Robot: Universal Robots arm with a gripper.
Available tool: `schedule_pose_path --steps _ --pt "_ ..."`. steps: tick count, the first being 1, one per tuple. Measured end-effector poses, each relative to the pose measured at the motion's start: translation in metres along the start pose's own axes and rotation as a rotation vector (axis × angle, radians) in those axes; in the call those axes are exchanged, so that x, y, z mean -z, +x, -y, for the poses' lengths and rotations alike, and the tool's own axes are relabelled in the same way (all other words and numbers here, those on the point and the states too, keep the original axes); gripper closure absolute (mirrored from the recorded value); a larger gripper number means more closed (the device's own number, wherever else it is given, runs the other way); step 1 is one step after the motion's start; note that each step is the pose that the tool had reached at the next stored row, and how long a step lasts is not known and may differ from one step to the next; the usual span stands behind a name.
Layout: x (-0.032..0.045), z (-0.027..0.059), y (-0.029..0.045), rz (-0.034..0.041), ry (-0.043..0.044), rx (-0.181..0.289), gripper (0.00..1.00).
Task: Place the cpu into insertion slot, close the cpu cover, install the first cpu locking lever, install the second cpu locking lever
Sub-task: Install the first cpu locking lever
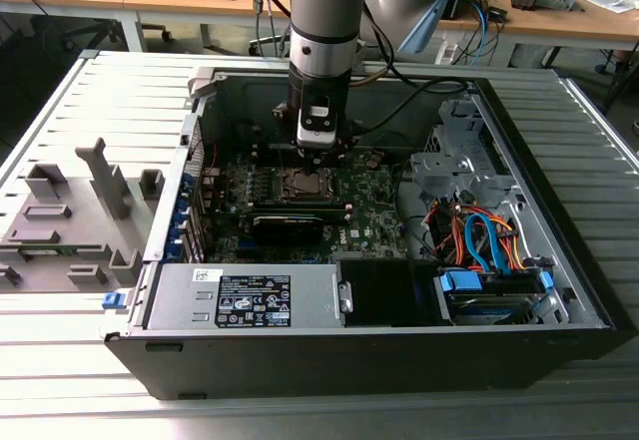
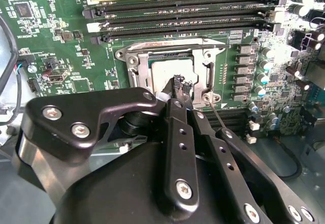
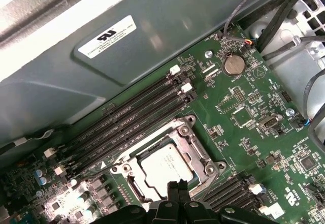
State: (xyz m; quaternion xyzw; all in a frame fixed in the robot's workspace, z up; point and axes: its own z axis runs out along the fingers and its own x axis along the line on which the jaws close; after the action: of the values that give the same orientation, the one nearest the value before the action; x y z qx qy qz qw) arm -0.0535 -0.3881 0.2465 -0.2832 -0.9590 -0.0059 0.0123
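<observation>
Cpu [image 3: 165, 169] sits in slot [image 3: 136, 187], cover [image 3: 198, 150] apparently down; gripper [image 2: 180, 87] at cover's edge, fingers pinched together; lever [image 2: 217, 115] looks unlatched.

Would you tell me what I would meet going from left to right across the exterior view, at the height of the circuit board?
Grey plastic stand → blue clips → chip → metal drive cage → orange and blue cables.
</observation>
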Motion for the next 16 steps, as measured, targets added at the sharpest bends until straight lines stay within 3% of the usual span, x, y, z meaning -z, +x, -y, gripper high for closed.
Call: schedule_pose_path --steps 16 --pt "0.0 0.0 0.0 -0.0001 0.0006 0.023 0.89"
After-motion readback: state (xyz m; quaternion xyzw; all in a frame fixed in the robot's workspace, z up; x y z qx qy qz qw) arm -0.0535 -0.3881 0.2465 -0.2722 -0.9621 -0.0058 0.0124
